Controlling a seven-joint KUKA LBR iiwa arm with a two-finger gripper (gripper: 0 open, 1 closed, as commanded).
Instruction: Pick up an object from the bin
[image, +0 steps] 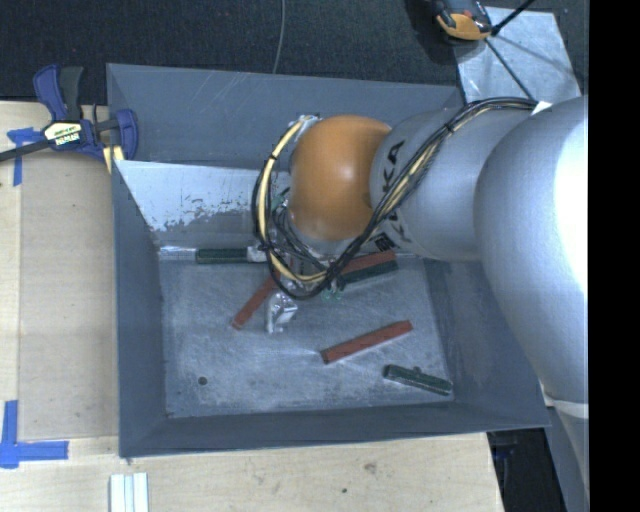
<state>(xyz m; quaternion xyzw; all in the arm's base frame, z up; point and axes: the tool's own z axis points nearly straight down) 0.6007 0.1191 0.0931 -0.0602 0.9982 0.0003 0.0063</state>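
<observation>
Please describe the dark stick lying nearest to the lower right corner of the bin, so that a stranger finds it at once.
Start at the grey metal bin and go to the lower right corner of its floor. There lies a short dark green flat stick, alone. Its nearest neighbour, a reddish-brown flat stick just above and left, is longer and red.

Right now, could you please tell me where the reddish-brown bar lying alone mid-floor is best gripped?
Probably at mid-length on the reddish-brown bar, from straight above, pinching across its narrow width: it lies flat with bare floor along both long sides.
</observation>
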